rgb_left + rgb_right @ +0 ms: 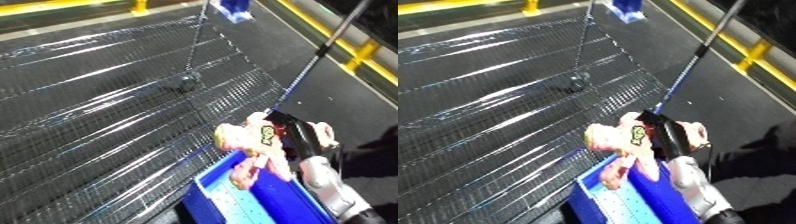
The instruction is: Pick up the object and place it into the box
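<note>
A pink plush toy [253,147] with a yellow-green patch hangs over the far end of the blue bin [253,200]. My right hand [298,136] is curled round the toy from the right, its black fingers wrapped over the toy's body. The white forearm [333,192] comes up from the lower right, above the bin's inside. The toy's lower limb dangles down against the bin's wall. My left hand shows in neither view.
A wide wire-mesh surface [115,100] with shiny bars fills the left and centre. A thin pole with a blue lower part [306,67] slants across the right. Yellow railings [364,50] line the far right. A small dark object [185,84] lies on the mesh.
</note>
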